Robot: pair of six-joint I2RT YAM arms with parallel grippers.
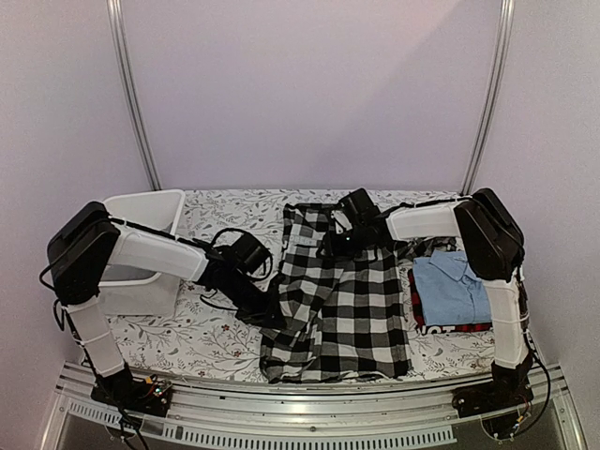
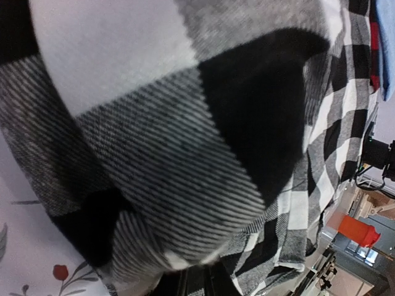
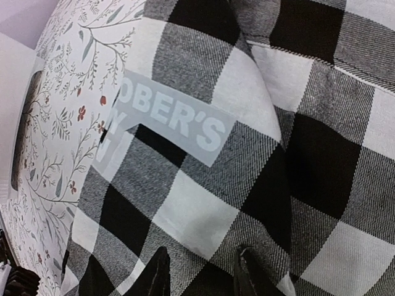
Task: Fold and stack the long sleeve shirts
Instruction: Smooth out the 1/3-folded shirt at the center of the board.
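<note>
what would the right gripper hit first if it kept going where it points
The checked shirt: the right gripper points straight into its cloth, near the white lettering. How close it is looks unclear.

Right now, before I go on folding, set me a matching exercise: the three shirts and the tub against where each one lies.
Things:
1 checked shirt
2 light blue shirt
3 red-and-black shirt
4 white tub

Places:
A underneath another shirt, right side
B far left
C spread out in the middle
D on top of another shirt, right side

Pairs: 1-C; 2-D; 3-A; 4-B
</note>
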